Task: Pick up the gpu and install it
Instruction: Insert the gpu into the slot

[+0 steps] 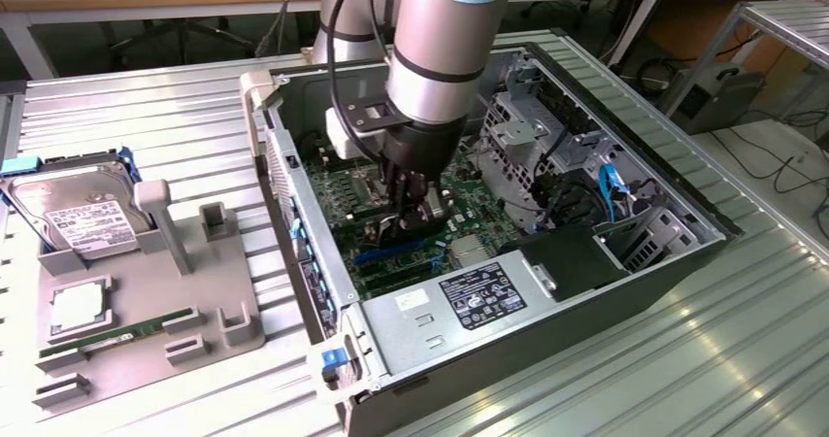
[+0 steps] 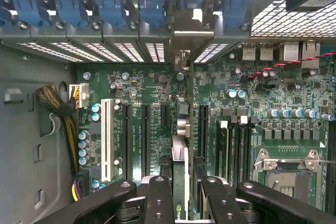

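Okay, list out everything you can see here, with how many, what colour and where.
computer case: one, black and grey, lying open on the metal table
metal table: one, silver ribbed, under everything
motherboard: one, green, on the case floor
gpu: one, black card seen edge-on, upright over the motherboard slots, between the fingers
white slot: one, white, on the motherboard beside the black slots
power supply: one, grey with a label, at the case's near end
hard drive: one, silver with white label, in the grey holder at the exterior view's left
grey holder: one, grey, on the table beside the case
RAM stick: one, green, lying in the holder
gripper: one, black, shut on the gpu inside the case
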`<state>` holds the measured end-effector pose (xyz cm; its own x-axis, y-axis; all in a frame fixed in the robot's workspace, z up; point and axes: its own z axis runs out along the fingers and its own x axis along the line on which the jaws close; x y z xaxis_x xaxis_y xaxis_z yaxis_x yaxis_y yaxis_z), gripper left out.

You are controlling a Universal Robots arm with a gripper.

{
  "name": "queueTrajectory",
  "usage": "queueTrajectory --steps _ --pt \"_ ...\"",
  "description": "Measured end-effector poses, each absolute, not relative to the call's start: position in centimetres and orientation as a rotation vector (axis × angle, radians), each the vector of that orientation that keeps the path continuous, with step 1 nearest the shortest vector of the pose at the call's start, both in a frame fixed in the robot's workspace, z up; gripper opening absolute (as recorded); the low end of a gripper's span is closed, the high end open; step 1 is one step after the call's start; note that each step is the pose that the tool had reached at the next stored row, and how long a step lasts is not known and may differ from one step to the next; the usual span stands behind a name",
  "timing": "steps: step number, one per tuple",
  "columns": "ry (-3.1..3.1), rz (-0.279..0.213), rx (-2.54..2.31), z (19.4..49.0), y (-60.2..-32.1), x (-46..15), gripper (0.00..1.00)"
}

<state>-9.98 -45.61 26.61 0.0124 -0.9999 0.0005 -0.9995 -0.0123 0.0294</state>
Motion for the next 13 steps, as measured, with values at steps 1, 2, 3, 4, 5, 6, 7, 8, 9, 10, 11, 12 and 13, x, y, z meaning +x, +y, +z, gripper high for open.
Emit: queueTrajectory --steps 1,2,3,4,5,6,7,8,9,10,11,12,13 --pt "-2.193 -0.032 2.220 26.56 -45.61 -9.99 0.26" --pt "-2.193 -0.032 2.220 26.52 -45.61 -9.99 0.26" --pt "-2.193 -0.032 2.220 26.46 -45.61 -10.00 0.26" --pt "-2.193 -0.032 2.220 26.39 -45.61 -10.00 0.26" --pt "-2.193 -0.033 2.220 26.28 -45.61 -10.00 0.26" --pt "-2.193 -0.033 2.220 26.21 -45.61 -10.00 0.26" --pt "-2.193 -0.033 2.220 26.14 -45.61 -10.00 0.26" --pt "-2.194 -0.033 2.220 26.07 -45.61 -10.00 0.26" --pt "-2.194 -0.034 2.220 26.01 -45.61 -10.00 0.26" --pt "-2.194 -0.034 2.220 25.95 -45.61 -10.00 0.26" --pt "-2.195 -0.035 2.221 25.88 -45.61 -10.00 0.26" --pt "-2.195 -0.035 2.220 25.82 -45.61 -10.00 0.26" --pt "-2.195 -0.036 2.220 25.81 -45.61 -10.00 0.26"
